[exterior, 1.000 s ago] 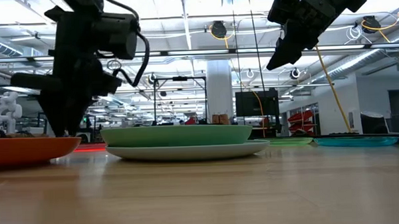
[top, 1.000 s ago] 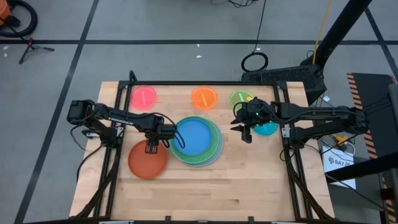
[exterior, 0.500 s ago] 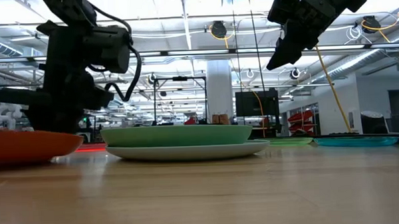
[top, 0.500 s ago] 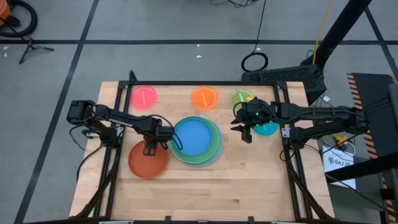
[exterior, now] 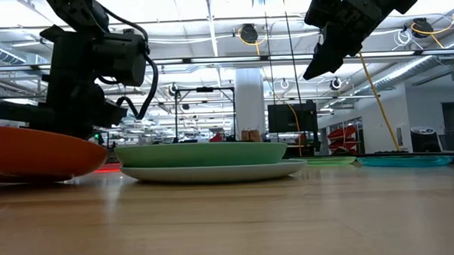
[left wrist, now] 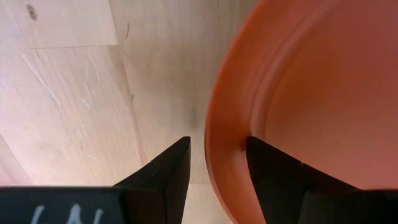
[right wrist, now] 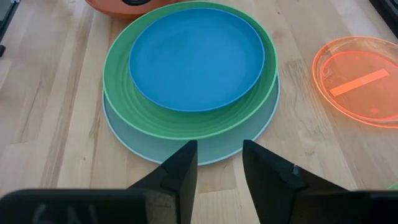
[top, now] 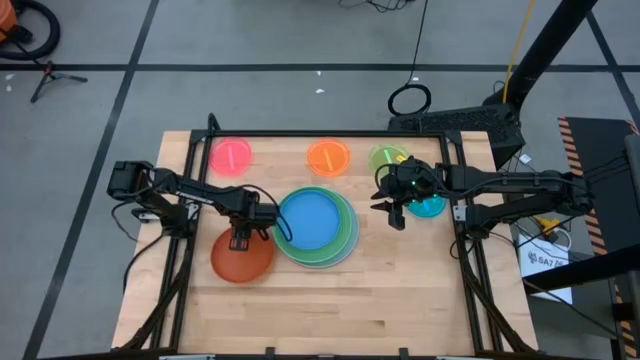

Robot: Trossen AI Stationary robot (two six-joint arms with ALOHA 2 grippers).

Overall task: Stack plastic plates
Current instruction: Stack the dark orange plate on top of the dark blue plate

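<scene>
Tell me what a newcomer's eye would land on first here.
The stack mid-table: a medium blue plastic plate on a large green plate on a large light blue plate. Beside it, the left gripper straddles the rim of a red-orange plastic plate, tilted off the wooden table.

Light wooden table (top: 400, 300), grey floor with dark tape lines (top: 120, 100), black cable loop (top: 409, 99) behind the table

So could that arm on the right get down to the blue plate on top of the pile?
Probably yes. The right gripper hangs open above the table just beside the stack, and the blue plate lies uncovered on top. The left gripper, busy with the red-orange plate, is on the stack's far side.
</scene>
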